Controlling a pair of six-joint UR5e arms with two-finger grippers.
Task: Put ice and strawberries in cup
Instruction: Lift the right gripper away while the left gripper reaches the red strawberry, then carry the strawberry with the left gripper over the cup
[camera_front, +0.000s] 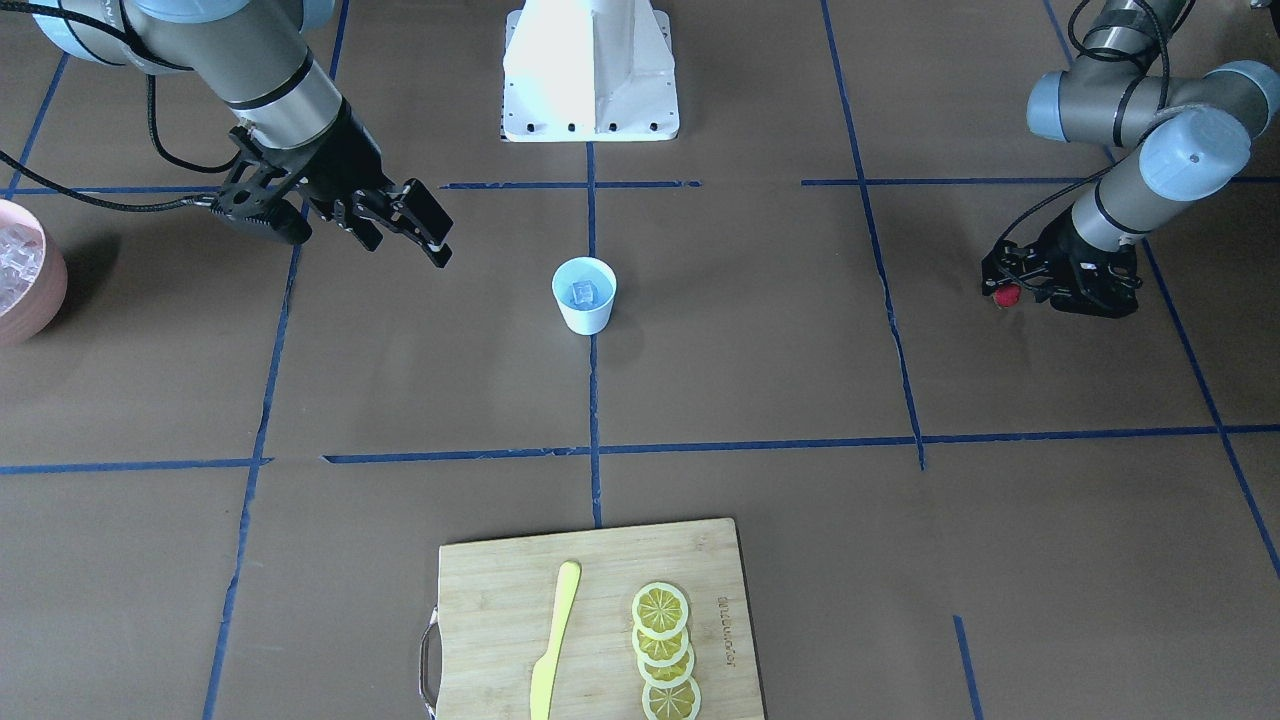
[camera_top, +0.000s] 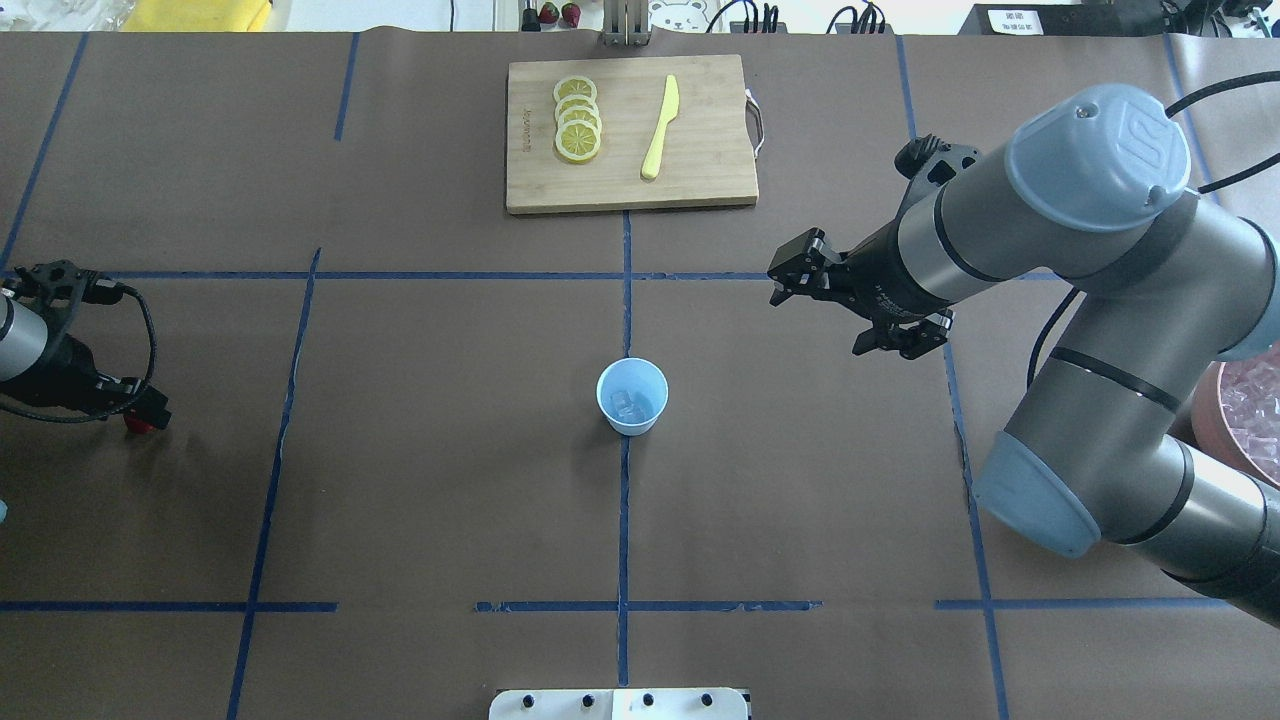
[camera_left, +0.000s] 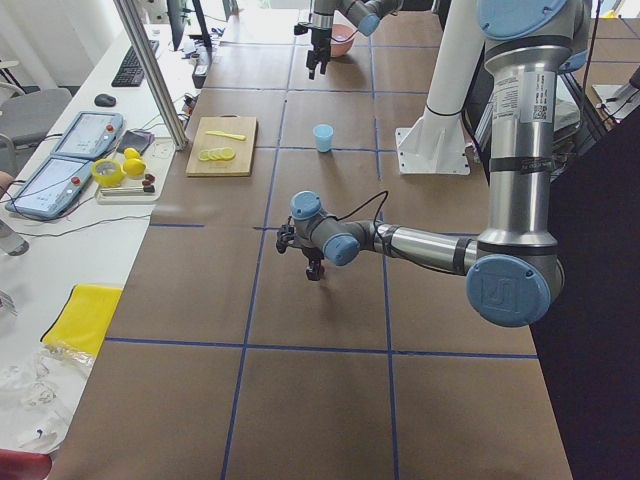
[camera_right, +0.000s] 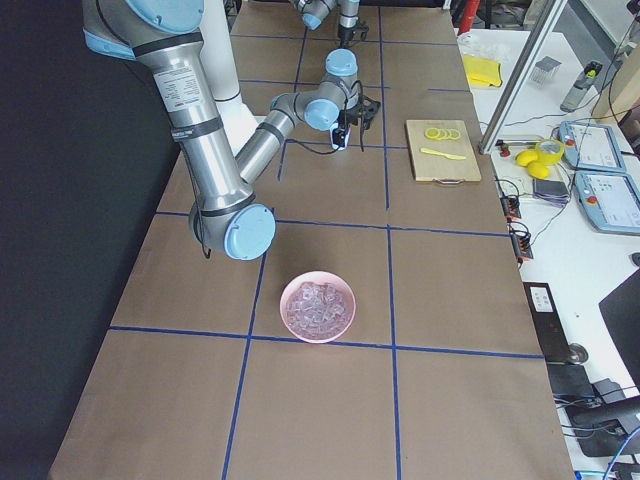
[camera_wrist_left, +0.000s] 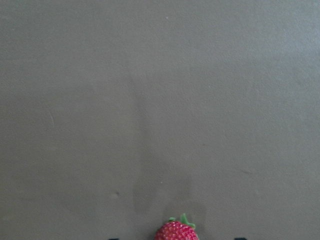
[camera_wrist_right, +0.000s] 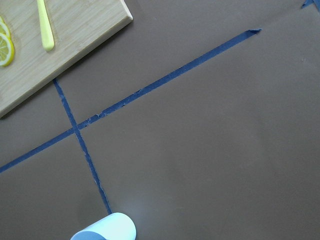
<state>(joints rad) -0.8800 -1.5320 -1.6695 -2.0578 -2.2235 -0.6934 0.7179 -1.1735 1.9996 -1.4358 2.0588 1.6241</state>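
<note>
Few markings, and only one that reads

The pale blue joint cap (camera_top: 1100, 150) on the right arm, at the right of the overhead view, bears a raised "UR" emblem. The cutting board (camera_front: 500, 600), bottom centre of the front-facing view, has a brand word (camera_front: 722, 632) burnt in along one side, too small to read. The lettering on the near arm's upright tube (camera_left: 525, 150) and the white sign (camera_top: 1010, 18) at the overhead view's top right are also illegible.
</note>
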